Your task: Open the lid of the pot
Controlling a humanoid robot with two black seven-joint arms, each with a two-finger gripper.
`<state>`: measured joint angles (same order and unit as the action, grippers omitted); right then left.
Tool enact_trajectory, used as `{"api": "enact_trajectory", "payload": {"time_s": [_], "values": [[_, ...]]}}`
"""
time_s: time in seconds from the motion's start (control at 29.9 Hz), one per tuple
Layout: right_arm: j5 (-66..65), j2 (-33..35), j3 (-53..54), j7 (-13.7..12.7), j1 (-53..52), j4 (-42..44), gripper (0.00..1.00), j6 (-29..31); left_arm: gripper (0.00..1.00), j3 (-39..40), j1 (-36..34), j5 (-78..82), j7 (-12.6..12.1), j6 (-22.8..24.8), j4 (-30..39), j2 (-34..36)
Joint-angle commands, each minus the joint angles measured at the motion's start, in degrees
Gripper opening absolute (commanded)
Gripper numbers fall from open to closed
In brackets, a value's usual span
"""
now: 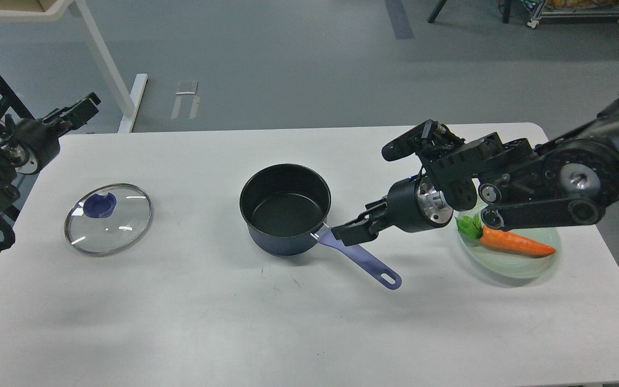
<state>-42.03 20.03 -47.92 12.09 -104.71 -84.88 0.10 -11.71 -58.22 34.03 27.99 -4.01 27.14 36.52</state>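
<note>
The dark blue pot (286, 210) stands uncovered at the table's middle, its purple handle (363, 259) pointing to the front right. Its glass lid (108, 219) with a purple knob (100, 205) lies flat on the table at the left. My left gripper (81, 109) is raised well above and behind the lid at the table's far left edge, empty, its fingers slightly apart. My right gripper (353, 229) hovers just above the handle near the pot, open and holding nothing.
A pale green plate (530, 263) with a toy carrot (511, 243) sits at the right, under my right arm. White table legs and a black frame stand on the floor beyond the table's far left.
</note>
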Motion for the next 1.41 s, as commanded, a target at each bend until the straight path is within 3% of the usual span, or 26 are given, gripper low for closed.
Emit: {"api": "enact_trajectory", "payload": {"time_s": [0.0,0.17,0.3,0.47,0.64,0.77,1.04,1.37], "values": [[3.79,9.66,12.20,-0.05,5.90,2.88,0.99,0.42,0.99,-0.33,-2.77,-11.42,0.01,3.92,-0.59,-0.49],[4.41,17.49,33.46,-0.14,20.92,4.11,0.99,-0.10,0.99,2.91,-2.95,-16.62,0.01,4.53,-0.59,-4.34],[4.68,18.47,50.60,-0.14,33.05,9.37,0.99,-0.19,0.99,8.80,-1.90,-22.06,0.01,6.46,-0.59,-8.48],[4.76,16.90,70.29,-0.05,46.67,17.54,0.99,-0.45,0.99,13.02,0.03,-28.30,0.01,9.28,-1.30,-12.78],[11.33,8.38,83.32,0.04,56.79,24.57,1.00,-0.45,0.99,16.80,2.50,-36.65,0.01,9.63,-2.53,-15.95],[21.09,4.85,90.35,0.30,60.67,28.54,1.00,-0.45,0.99,19.26,4.25,-41.75,0.01,10.07,-2.53,-16.66],[42.45,1.42,95.38,0.30,62.87,31.62,1.00,-0.19,0.99,27.96,6.98,-48.61,0.01,15.43,-2.44,-16.75],[52.31,-2.71,100.47,0.21,63.75,36.62,1.00,1.47,0.99,30.43,7.51,-51.17,0.01,18.77,-1.74,-17.45]]}}
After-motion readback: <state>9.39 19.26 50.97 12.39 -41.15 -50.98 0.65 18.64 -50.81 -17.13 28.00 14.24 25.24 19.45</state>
